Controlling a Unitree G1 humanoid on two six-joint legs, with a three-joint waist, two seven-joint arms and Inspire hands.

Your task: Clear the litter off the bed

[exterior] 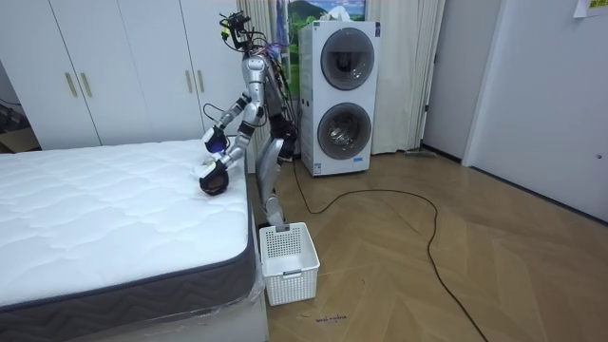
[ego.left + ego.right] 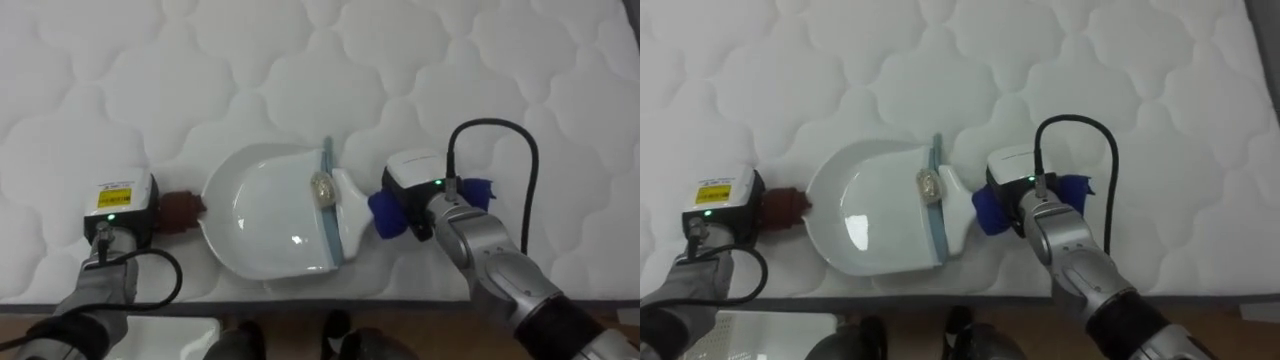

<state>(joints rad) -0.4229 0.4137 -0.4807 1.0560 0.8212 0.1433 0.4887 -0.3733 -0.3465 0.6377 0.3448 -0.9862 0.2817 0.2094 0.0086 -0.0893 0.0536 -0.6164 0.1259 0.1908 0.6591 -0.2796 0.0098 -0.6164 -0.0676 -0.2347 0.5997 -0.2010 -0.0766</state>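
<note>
Left eye view, dustpan (image 2: 265, 215), blue edge (image 2: 329, 222) rightward

Quick tally for you: one mattress (image 2: 480, 60), one white dustpan (image 2: 270, 215) sitting low in the middle of the frame, and two hands, the left hand (image 2: 180, 208) at the lower left and the right hand (image 2: 388, 212) right of centre near the bottom. Over in your room view you've got one white basket (image 1: 290, 261) on the floor at bottom centre. There are also two round-door laundry machines (image 1: 340, 59) stacked at the top middle, and four gold handles (image 1: 68, 84), in two pairs, on the white cupboard doors (image 1: 38, 66) at the upper left.
</note>
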